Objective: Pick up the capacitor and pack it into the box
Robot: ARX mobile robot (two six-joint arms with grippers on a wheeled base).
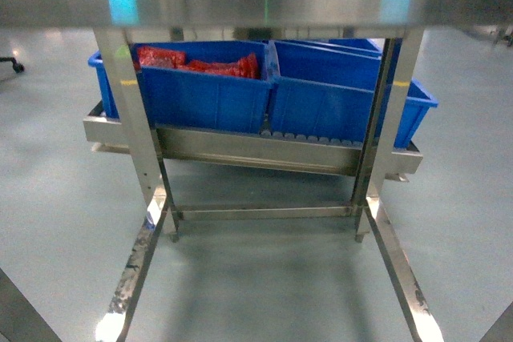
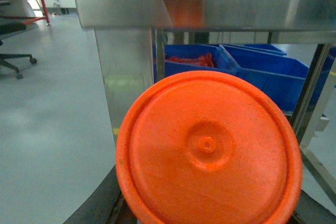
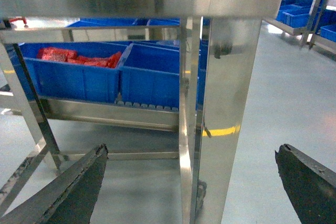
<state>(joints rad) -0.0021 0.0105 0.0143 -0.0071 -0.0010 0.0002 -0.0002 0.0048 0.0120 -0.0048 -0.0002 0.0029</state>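
Our right hand [image 3: 191,182] hangs spread wide; an orange disc [image 2: 209,149] fills the left view, most likely held by its hand.

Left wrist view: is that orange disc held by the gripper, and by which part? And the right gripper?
The orange disc fills the left wrist view, hiding the fingers, but it is most likely held between them. The right gripper is open, holding nothing.
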